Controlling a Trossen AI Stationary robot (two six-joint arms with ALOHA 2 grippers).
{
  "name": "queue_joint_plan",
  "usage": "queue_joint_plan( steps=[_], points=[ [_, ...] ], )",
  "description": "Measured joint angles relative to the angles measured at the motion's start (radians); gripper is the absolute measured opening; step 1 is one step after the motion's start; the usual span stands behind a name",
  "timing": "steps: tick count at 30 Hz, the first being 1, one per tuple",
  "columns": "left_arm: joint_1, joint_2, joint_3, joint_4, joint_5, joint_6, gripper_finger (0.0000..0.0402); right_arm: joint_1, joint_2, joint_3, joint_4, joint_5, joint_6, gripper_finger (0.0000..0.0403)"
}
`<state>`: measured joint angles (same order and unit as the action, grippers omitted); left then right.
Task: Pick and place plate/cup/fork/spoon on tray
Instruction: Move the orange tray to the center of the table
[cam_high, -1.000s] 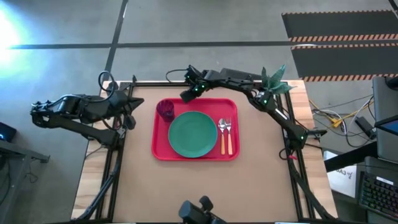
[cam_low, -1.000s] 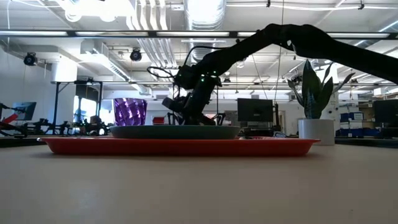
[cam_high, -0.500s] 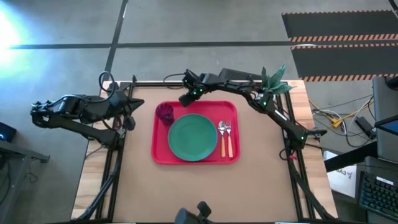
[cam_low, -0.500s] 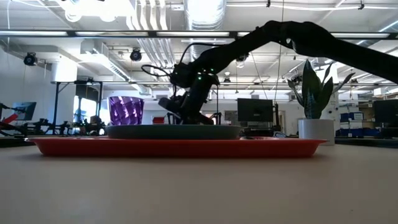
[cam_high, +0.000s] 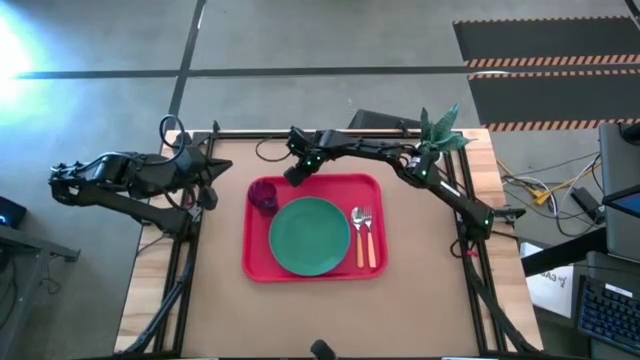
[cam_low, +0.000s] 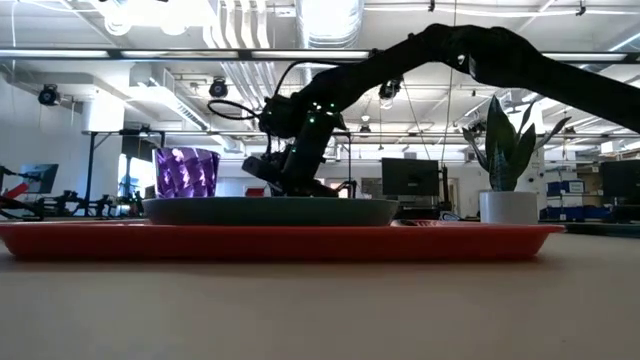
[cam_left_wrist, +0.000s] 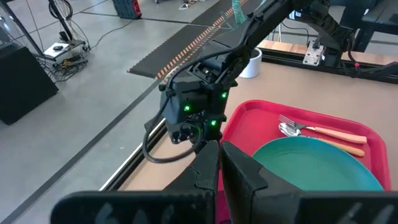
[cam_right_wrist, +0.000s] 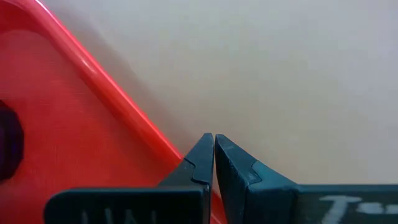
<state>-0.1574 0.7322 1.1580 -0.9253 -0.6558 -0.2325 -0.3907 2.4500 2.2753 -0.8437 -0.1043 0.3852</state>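
The red tray (cam_high: 256, 262) lies flat on the table. It holds the teal plate (cam_high: 310, 236), the purple cup (cam_high: 264, 194) at its far left corner, and the spoon (cam_high: 355, 230) and fork (cam_high: 367, 232) side by side to the right of the plate. My right gripper (cam_high: 292, 177) is shut, at the tray's far rim close behind the cup; it also shows in the low view (cam_low: 272, 180). My left gripper (cam_high: 207, 186) is shut and empty at the table's left edge. My right gripper sets its shut fingertips (cam_right_wrist: 205, 144) against the outer side of the tray's far rim (cam_right_wrist: 163, 142), near the far left corner. The fingers come from the far side, slanting down. The tray lies flat on the table.
A white pot with a green plant (cam_high: 440, 135) stands at the table's far right corner. Bare table lies in front of the tray (cam_high: 320, 320) and to its left and right. The right arm (cam_high: 430, 175) reaches across the far edge.
My right gripper, still shut, has gone toward the table's near edge and a little left. The tray with plate, cup, fork and spoon has slid along the table toward the near edge and stays flat.
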Motion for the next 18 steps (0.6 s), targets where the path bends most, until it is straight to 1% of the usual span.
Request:
queue_joint_plan(
  steps=[3, 6, 13, 18],
  points=[
    [0.0, 0.0, 0.0, 0.0, 0.012, 0.0, 0.0, 0.013, 0.0, -0.002, -0.001, 0.01, 0.008, 0.0008],
    [0.0, 0.0, 0.0, 0.0, 0.03, -0.001, 0.0, 0.025, 0.0, -0.002, -0.014, 0.05, 0.01, 0.0008],
    [-0.001, 0.0, -0.001, -0.001, 0.035, -0.019, 0.0, 0.033, 0.0, -0.006, -0.065, 0.08, 0.015, 0.0008],
    [-0.001, 0.0, -0.002, -0.001, 0.045, -0.019, 0.0, 0.037, 0.0, -0.006, -0.071, 0.085, 0.015, 0.0008]
  ],
)
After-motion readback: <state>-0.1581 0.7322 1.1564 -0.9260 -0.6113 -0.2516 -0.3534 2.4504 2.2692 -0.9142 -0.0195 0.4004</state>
